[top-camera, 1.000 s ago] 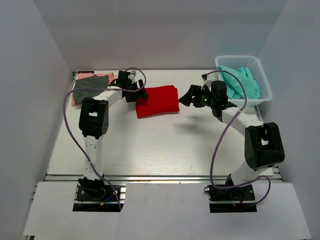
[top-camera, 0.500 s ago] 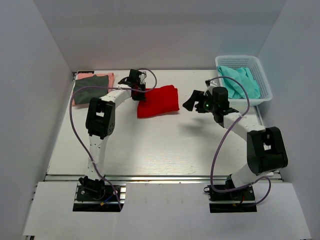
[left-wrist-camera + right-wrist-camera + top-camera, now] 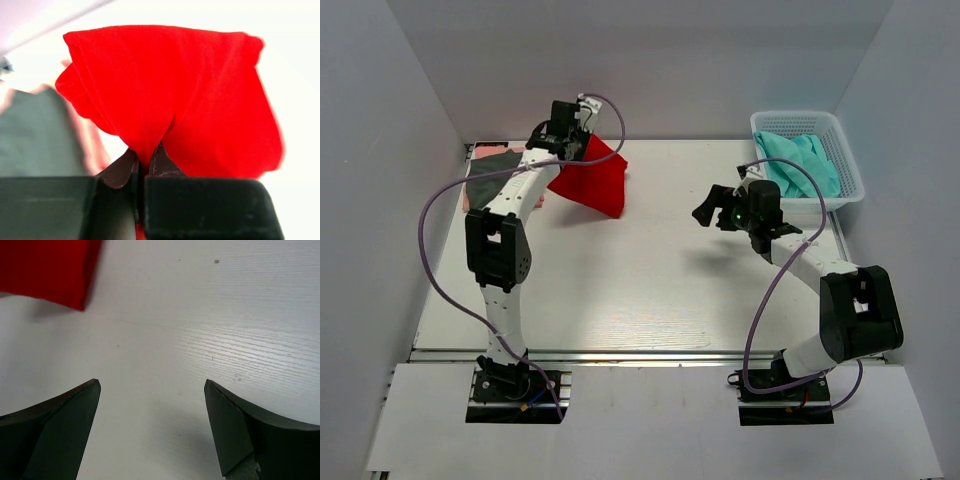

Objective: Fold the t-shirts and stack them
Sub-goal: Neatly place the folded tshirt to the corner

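The folded red t-shirt [image 3: 592, 182] had been lifted off the table [image 3: 620, 290] and carried to just beside the dark grey t-shirt [image 3: 490, 163], pinched by the left gripper [image 3: 145, 162]; stacking was judged near. The right gripper [image 3: 152, 405], well apart from that grey shirt, was held spread, empty.

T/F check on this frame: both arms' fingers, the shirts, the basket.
1. The left fingers are shut on the red shirt. True.
2. The red shirt lies flat and untouched. False: it is bunched and held up by the left fingers.
3. The right fingers grip cloth. False: they are open and empty over bare table.
4. The basket holds teal cloth. True.
5. The grey shirt is in the basket. False: it lies at the table's back-left corner.
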